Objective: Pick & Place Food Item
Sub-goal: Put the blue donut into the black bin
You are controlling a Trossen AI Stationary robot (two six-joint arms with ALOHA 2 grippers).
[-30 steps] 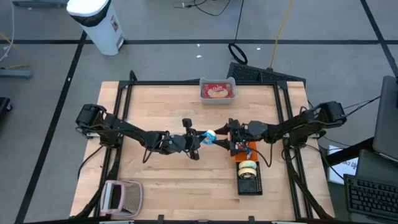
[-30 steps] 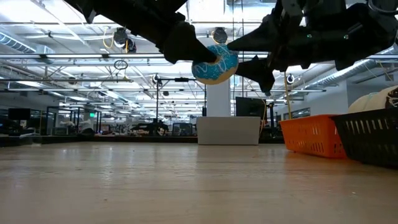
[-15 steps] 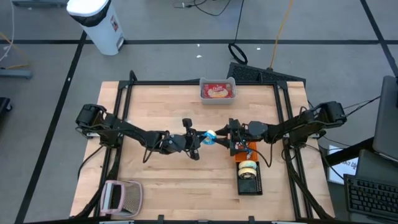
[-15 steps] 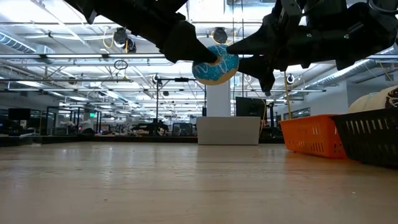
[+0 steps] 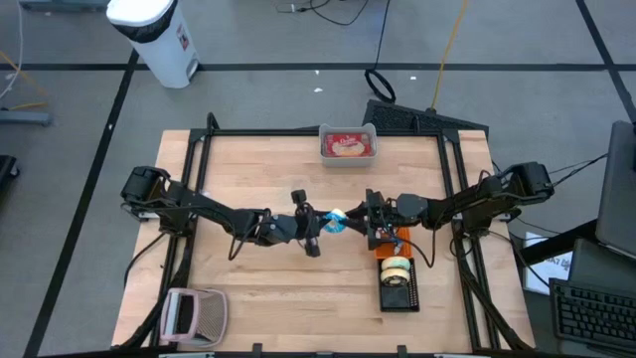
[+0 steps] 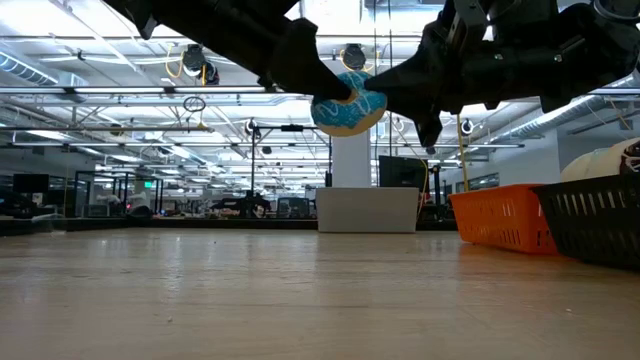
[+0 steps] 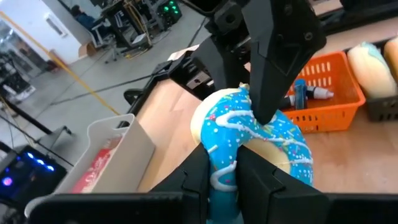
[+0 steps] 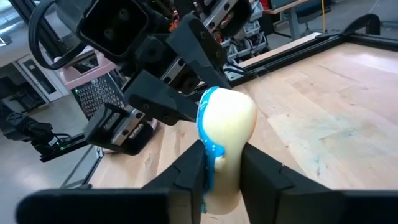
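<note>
A donut (image 5: pixel 336 220) with blue icing and white lines hangs in the air above the middle of the table, high above it in the low view (image 6: pixel 348 103). My left gripper (image 5: pixel 323 223) reaches it from the table's left and is shut on it. My right gripper (image 5: pixel 350 221) comes from the table's right and is shut on its opposite side. The left wrist view shows the iced top (image 7: pixel 255 140). The right wrist view shows the plain cream underside (image 8: pixel 231 121). My left gripper pinches the donut's ring on its left side (image 7: pixel 227 163) between its two fingers (image 7: pixel 198 180), coming about level from the table's left. The donut is lifted clear of the table. My right gripper pinches the ring's right side (image 8: pixel 217 155) between its two fingers (image 8: pixel 261 171), one on the iced face and one on the plain cream face. It comes level from the table's right. The donut is clear of the table, between both grippers.
An orange basket (image 5: pixel 390 242) and a black basket (image 5: pixel 399 283) holding a pale food item stand just under and in front of my right gripper. A grey container (image 5: pixel 349 145) with red contents sits at the far edge. A pink object (image 5: pixel 194 314) lies near left.
My right gripper has shut its fingers onto the donut's right side, without moving from its place. My left gripper has kept its hold and rolled a little, and the donut has tipped slightly with it.
</note>
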